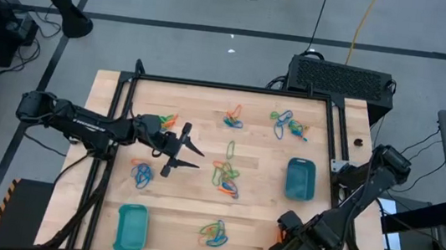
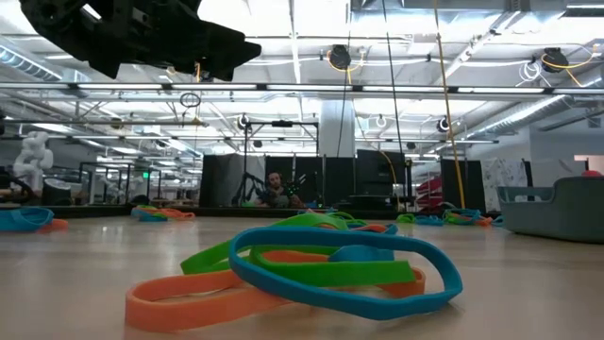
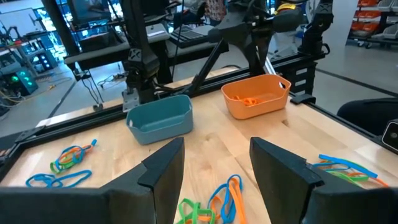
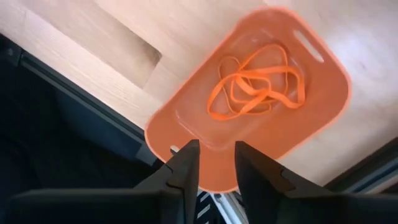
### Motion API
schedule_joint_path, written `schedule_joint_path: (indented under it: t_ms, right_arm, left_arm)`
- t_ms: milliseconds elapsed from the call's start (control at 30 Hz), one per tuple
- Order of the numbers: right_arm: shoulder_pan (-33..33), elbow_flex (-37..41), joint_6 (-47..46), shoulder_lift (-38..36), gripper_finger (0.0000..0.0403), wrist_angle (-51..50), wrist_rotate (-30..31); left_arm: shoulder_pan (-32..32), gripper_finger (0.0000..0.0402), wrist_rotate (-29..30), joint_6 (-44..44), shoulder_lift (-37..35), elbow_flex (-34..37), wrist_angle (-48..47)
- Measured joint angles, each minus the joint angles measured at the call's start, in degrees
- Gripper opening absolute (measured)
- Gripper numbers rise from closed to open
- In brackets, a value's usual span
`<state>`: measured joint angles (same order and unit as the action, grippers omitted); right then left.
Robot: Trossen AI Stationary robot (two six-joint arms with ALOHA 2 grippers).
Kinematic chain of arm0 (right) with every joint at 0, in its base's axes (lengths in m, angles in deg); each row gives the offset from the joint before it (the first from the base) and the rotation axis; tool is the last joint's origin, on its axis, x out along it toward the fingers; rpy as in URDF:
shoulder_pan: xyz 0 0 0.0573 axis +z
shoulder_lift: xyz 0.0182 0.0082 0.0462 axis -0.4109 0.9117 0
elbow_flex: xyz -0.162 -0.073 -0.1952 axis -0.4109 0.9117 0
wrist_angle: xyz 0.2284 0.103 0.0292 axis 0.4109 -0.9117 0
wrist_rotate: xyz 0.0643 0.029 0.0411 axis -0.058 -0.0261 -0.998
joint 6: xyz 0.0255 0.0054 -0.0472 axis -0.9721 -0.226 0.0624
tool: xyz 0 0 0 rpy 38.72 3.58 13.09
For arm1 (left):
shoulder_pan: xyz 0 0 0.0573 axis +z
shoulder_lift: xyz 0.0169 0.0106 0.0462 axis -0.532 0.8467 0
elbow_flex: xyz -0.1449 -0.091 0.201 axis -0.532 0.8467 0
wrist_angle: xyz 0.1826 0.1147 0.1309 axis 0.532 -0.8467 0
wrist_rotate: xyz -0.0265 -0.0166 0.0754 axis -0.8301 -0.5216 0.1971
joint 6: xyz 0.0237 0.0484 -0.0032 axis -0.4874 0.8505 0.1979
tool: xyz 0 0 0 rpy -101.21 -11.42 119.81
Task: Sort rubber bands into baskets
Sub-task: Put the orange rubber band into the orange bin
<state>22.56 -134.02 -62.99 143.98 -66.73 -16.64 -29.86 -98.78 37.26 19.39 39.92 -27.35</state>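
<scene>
Orange rubber bands (image 4: 252, 87) lie tangled inside the orange basket (image 4: 186, 143).

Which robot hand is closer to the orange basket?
The right. The right gripper hangs just above the orange basket at the table's near right corner. The left gripper is far off, over the table's left middle.

**Open lanes between scattered bands on sorting table**

Bare wood runs between the left gripper (image 1: 186, 156), hanging over the table's left half, and the central clump of rubber bands (image 1: 226, 176). A blue tangle (image 1: 142, 174) lies just beside that gripper. On the right, a teal basket (image 1: 300, 178) blocks the edge, with the right gripper (image 4: 216, 163) directly above the orange basket (image 4: 323, 74) at the near right corner. More bands (image 1: 289, 124) crowd the far side.
</scene>
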Motion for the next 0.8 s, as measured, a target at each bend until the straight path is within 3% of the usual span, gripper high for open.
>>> schedule_joint_path:
  t_ms: [133,400,567,800]
  right_arm:
    - [-1.41,0.00,3.89,0.00,0.0100,0.32,1.07]
    - [-6.74,0.00,19.03,-0.02,0.0100,3.83,9.12]
    - [-11.69,0.00,32.60,-0.02,0.0100,6.43,11.21]
    - [-17.67,0.00,54.54,-0.02,0.0100,11.32,19.92]
  left_arm:
    - [0.00,0.0191,0.00,0.00,0.00,0.00,-0.34]
    - [0.00,0.0191,0.00,-3.22,-0.02,0.00,-4.86]
    - [-0.26,0.0191,0.00,-7.35,-0.02,-0.01,-7.82]
    - [-1.38,0.0191,0.79,-12.77,-0.02,-0.02,-12.43]
